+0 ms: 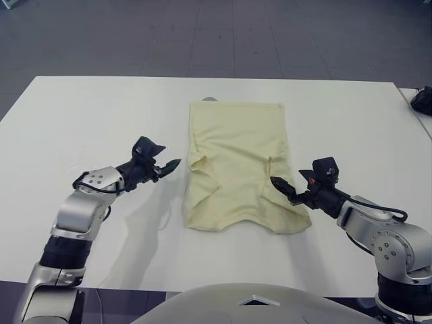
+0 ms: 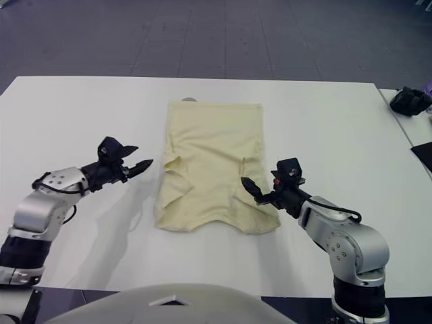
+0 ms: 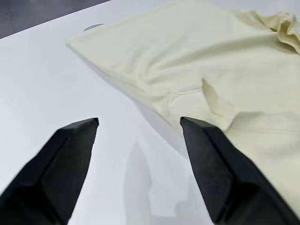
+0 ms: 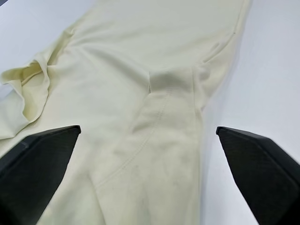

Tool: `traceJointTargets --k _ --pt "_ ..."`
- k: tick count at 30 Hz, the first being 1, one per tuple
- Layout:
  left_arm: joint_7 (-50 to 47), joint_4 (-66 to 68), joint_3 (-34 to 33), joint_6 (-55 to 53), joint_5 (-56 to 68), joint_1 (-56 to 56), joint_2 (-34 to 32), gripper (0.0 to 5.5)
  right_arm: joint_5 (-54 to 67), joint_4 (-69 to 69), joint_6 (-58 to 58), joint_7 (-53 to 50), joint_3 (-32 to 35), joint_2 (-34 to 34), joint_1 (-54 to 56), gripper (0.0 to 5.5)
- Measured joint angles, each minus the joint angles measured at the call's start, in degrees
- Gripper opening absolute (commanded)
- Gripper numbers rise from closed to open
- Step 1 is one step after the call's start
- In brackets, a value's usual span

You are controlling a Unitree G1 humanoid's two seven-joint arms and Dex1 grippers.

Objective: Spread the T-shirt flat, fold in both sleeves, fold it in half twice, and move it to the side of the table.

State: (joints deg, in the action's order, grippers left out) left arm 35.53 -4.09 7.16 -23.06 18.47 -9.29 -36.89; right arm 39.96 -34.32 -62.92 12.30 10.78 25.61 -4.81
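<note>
A pale yellow T-shirt [image 1: 236, 162] lies in the middle of the white table [image 1: 81, 115], both sleeves folded in over its body so it forms a long rectangle. The folded sleeves [image 4: 159, 108] leave rumpled ridges near the front end. My left gripper [image 1: 170, 165] hovers open just off the shirt's left edge, nothing between its fingers [image 3: 70, 154]. My right gripper [image 1: 278, 182] is open over the shirt's front right corner, fingers [image 4: 253, 159] spread on either side of the folded sleeve.
A dark object [image 1: 422, 100] rests at the far right, beyond the table's edge. Wide bare table surface lies to the left and right of the shirt. Grey floor shows beyond the far edge.
</note>
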Motion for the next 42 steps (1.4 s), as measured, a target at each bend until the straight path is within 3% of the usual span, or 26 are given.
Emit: traceJointTargets --k 9,14,24,29,33,36,42 --pt "2.4 8.7 3.4 4.5 -6.8 -4.0 3.5 5.37 -0.6 0.1 0.5 0.4 -0.2 -0.3 -0.1 5.4" --pt "2.5 13.7 4.6 6.5 -8.9 -9.2 8.7 5.37 -0.9 0.1 0.7 0.5 -0.9 -1.0 -0.3 5.4" --pt "3.9 22.3 6.6 13.1 -14.0 -11.7 11.0 5.37 -3.1 0.7 2.6 1.5 -1.3 -0.6 -0.3 5.4" --pt "6.6 7.9 3.5 14.3 -11.3 -6.2 9.0 5.37 -3.5 0.3 9.2 5.9 3.0 1.5 -0.5 5.4" --pt "9.7 -9.7 -1.3 15.1 -7.9 2.8 3.1 5.37 -11.9 2.0 19.7 11.3 4.0 9.1 -4.7 5.4" --pt "10.2 -12.1 -1.6 16.5 -10.3 8.9 -0.1 5.37 -18.6 5.2 27.4 15.1 1.4 12.7 -10.3 5.4" --pt "7.5 -2.3 3.7 26.3 -19.0 12.7 0.0 5.37 -31.6 10.7 42.2 16.9 -9.0 14.1 -16.4 5.4"
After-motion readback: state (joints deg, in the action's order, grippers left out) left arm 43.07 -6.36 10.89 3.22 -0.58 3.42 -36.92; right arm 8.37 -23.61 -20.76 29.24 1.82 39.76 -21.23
